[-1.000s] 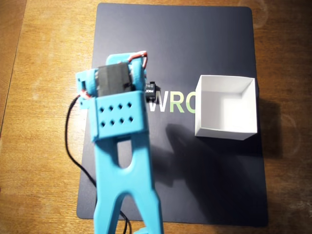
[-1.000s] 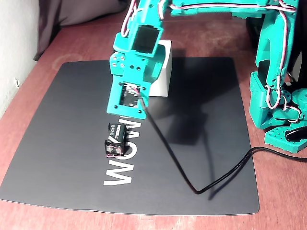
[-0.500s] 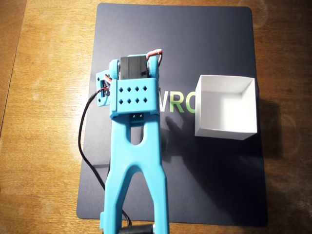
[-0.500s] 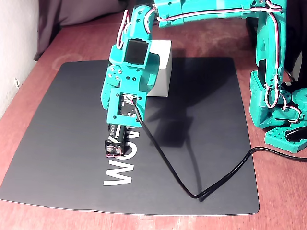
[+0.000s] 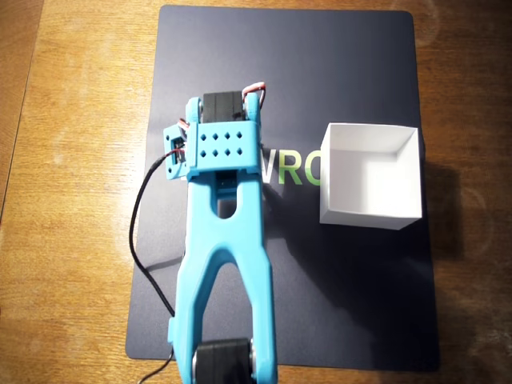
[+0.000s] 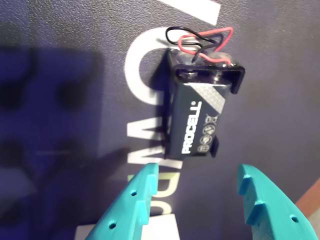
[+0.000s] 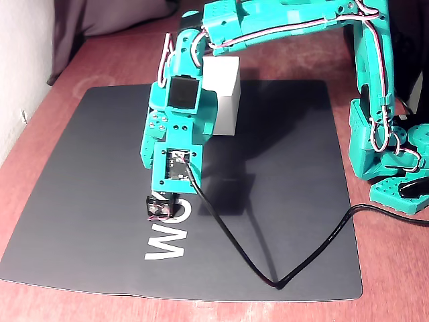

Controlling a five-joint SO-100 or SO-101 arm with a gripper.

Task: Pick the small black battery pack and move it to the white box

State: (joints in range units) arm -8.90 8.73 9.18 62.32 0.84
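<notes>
Wrist view shows the teal two-finger gripper [image 6: 197,197] partly open just short of the small black rectangular battery pack [image 6: 197,120], which lies flat on the dark mat [image 7: 80,201], probably lined up to straddle it; the white cardboard box [image 5: 372,176] waits well apart.

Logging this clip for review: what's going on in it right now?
A teal arm is reaching down over the small black battery pack, which lies flat on a dark mat across its white lettering. In the wrist view the gripper is open, its fingers just short of the pack and not touching it. The white box sits empty on the mat. Nothing has been picked up yet.
</notes>
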